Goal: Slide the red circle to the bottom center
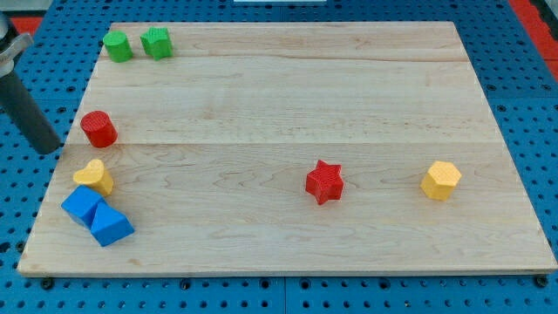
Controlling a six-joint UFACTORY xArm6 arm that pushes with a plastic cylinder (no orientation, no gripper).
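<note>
The red circle (98,128) stands near the left edge of the wooden board (288,96), about mid-height. My tip (50,146) is the lower end of the dark rod at the view's far left, just off the board's left edge. It sits left of the red circle and slightly lower, with a small gap between them.
A yellow heart-like block (94,175) lies below the red circle. Two blue blocks (96,215) sit at the bottom left. A green circle (118,45) and a green star-like block (157,42) are at top left. A red star (325,181) and a yellow hexagon (441,180) lie right.
</note>
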